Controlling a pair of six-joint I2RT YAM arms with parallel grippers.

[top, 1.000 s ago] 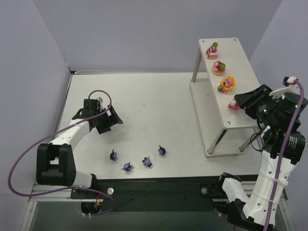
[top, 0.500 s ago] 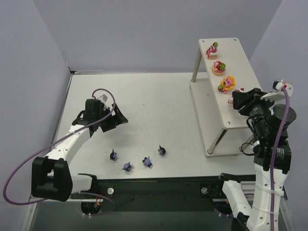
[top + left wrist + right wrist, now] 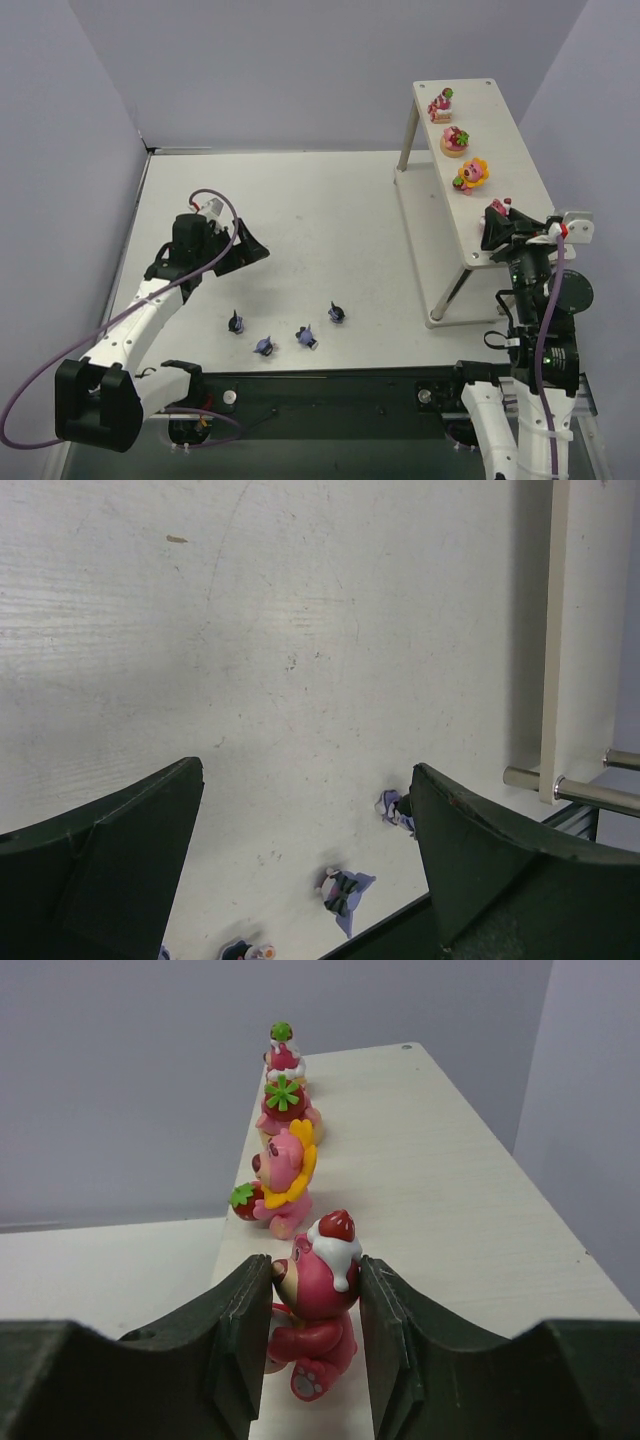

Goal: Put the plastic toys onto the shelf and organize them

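Note:
The shelf [image 3: 520,150] stands at the right, with three bright toys in a row on its top board [image 3: 450,1180]: a cake-like one [image 3: 441,103], a red and orange one [image 3: 455,141] and a pink and yellow flower one [image 3: 470,174]. My right gripper [image 3: 497,224] is shut on a fourth, a pink bear toy with a strawberry on its head [image 3: 322,1290], its feet at the board's near end. Several dark blue-purple toys [image 3: 306,337] lie on the table near the front edge. My left gripper [image 3: 250,250] is open and empty above the table, behind them [image 3: 345,895].
The shelf's lower board and metal legs [image 3: 580,630] show at the right of the left wrist view. The table's black front rail [image 3: 330,385] runs just in front of the dark toys. Purple walls close in the left and back.
My right arm has swung round at the near end of the shelf, turning the pink bear almost on the spot. My left gripper has moved slightly right and nearer the dark toys.

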